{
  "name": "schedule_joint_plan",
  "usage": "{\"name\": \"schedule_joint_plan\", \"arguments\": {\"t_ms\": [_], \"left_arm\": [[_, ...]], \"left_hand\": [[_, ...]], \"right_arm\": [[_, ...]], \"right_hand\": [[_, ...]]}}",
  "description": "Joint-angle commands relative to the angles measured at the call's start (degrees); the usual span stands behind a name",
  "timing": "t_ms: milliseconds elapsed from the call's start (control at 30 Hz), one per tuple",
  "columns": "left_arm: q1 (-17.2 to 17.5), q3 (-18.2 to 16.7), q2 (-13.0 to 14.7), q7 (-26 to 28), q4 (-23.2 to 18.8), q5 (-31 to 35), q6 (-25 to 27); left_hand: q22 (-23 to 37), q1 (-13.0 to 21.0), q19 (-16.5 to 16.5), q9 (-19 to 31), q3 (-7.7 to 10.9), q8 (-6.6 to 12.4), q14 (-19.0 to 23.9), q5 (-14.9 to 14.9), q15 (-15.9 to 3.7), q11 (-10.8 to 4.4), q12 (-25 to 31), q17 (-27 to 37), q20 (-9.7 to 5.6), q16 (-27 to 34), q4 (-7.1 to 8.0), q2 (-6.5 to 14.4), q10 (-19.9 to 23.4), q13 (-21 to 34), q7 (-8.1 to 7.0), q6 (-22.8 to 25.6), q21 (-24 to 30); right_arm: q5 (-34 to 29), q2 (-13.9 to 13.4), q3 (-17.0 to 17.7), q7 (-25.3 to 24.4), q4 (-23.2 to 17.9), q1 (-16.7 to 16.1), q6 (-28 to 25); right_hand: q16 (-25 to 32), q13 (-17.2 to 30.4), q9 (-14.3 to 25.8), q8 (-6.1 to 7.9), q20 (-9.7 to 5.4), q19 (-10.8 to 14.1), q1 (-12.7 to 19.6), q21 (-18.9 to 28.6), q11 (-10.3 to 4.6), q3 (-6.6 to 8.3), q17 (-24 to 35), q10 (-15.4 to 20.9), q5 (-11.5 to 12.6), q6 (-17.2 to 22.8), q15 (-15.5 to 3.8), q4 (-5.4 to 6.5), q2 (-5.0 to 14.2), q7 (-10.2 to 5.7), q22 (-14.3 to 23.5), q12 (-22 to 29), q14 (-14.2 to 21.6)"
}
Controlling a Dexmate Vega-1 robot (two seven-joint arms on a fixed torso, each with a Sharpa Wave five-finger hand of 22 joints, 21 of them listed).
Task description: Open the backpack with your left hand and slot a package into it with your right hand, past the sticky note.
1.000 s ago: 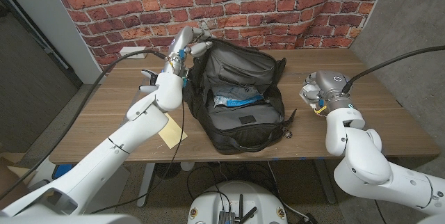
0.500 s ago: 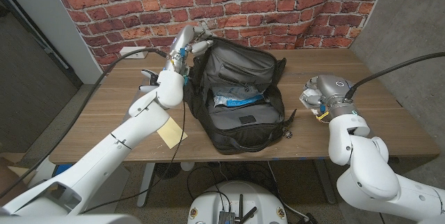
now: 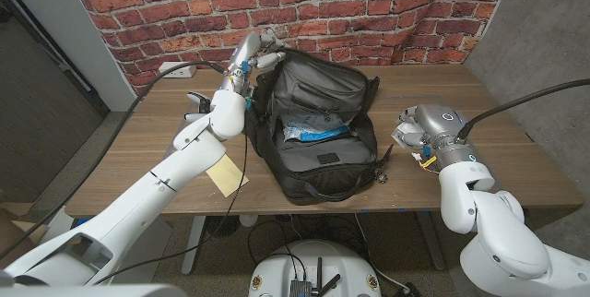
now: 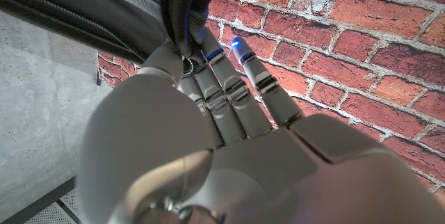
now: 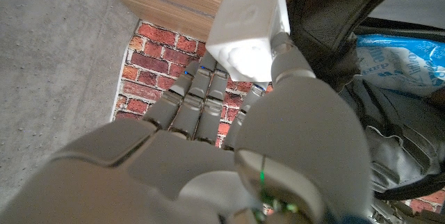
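Head view: a black backpack (image 3: 315, 136) lies open in the middle of the wooden table (image 3: 138, 154), in front of a red brick wall (image 3: 369, 6), its flap lifted toward the wall.
Backpack contents: a blue and white packet (image 3: 313, 134) lies inside the open compartment; a small black patch sits on the front panel below it.
Left hand: the left hand (image 3: 256, 57) is at the backpack's upper left corner, by the wall, and grips the edge of the raised flap.
Left wrist view: the left hand's fingers (image 4: 229, 85) reach up to the dark fabric (image 4: 132, 8), and the thumb and a finger pinch a fold of it; bricks show behind.
Right hand: the right hand (image 3: 412, 129) is just to the right of the backpack, near its right side, above the table.
Right wrist view: the right hand holds a white package (image 5: 252, 29), a small box, between thumb and fingers; the backpack's open mouth and the blue packet show just beside it.
Package position: outside the backpack, near its right rim.
Sticky note: a yellow sticky note (image 3: 222, 174) lies on the table left of the backpack, near the front edge, partly under the left arm.
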Motion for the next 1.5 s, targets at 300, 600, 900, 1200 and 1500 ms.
{"name": "schedule_joint_plan", "arguments": {"t_ms": [300, 600, 900, 1200, 1500], "left_arm": [[-1.81, 1.38, -0.51, -0.71, 1.88, -0.36, -0.58], [-2.49, 1.93, -0.88, -0.73, 2.72, -0.29, -0.87], [-3.07, 2.41, -1.32, -0.67, 3.46, -0.19, -1.15], [-3.34, 2.76, -1.96, -0.21, 3.88, -0.1, -1.46], [-3.05, 2.59, -2.39, 0.29, 3.8, -0.54, -1.46]], "left_hand": [[0.13, 0.43, 0.66, 0.28, 0.43, 0.16, 0.69, 0.32, 0.01, -0.53, 0.13, 0.26, -6.22, -0.34, -0.01, 0.63, 0.74, 0.22, 0.2, 0.31, 0.16], [0.12, 0.41, 0.63, 0.3, 0.46, 0.04, 0.69, 0.33, 0.03, -0.46, 0.24, 0.25, -6.22, -0.37, 0.04, 0.73, 1.02, 0.23, 0.21, 0.18, 0.11], [0.12, 0.44, 0.61, 0.31, 0.46, 0.05, 0.68, 0.33, 0.01, -0.49, 0.13, 0.26, -6.22, -0.38, 0.02, 0.71, 0.79, 0.23, 0.12, 0.34, 0.07], [0.12, 0.48, 0.63, 0.32, 0.43, -0.01, 0.71, 0.33, -0.01, -0.5, 0.15, 0.27, -6.2, -0.36, -0.02, 0.64, 0.84, 0.24, 0.14, 0.31, 0.05], [0.12, 0.47, 0.65, 0.33, 0.42, -0.01, 0.72, 0.33, 0.01, -0.51, 0.13, 0.27, -6.2, -0.37, -0.01, 0.63, 0.81, 0.24, 0.24, 0.41, 0.04]], "right_arm": [[9.33, -2.81, 9.57, -9.38, -0.17, -8.67, 13.25], [9.35, -2.99, 10.83, -10.73, -0.41, -10.61, 16.1], [8.8, -2.24, 11.11, -11.07, -0.03, -11.47, 19.98], [4.78, -1.42, 9.78, -8.78, -0.13, -10.69, 22.5], [3.6, -0.37, 11.39, -7.83, 0.55, -11.66, 26.52]], "right_hand": [[0.24, 0.25, 0.41, 0.74, -5.47, 0.71, 3.02, 0.31, -13.14, -0.09, 0.45, 12.91, 0.09, 1.06, -9.84, -0.16, 2.2, -0.04, 0.18, 0.17, 0.64], [0.11, 0.48, 0.57, 0.9, -5.57, 1.21, 3.04, 0.43, -13.09, -0.14, 0.54, 12.9, 0.04, 1.26, -9.75, 0.09, 2.37, 0.0, 0.21, 0.15, 0.86], [-0.07, 0.51, 0.48, 0.83, -5.63, 4.17, 3.16, 1.47, -13.07, -0.39, 0.85, 12.78, 0.11, 1.32, -9.88, 0.19, 2.56, 0.01, 0.52, -0.23, 1.25], [0.0, 0.77, 0.31, 0.77, -5.84, 4.85, 3.37, 1.62, -13.06, -0.41, 1.06, 12.88, 0.22, 1.49, -9.96, 0.17, 2.79, 0.02, 0.59, -0.19, 1.78], [-0.03, 0.81, 0.24, 0.8, -5.82, 4.96, 3.48, 1.54, -13.06, -0.51, 1.22, 12.74, 0.33, 1.77, -9.9, 0.15, 2.78, 0.03, 0.63, -0.38, 2.23]]}}
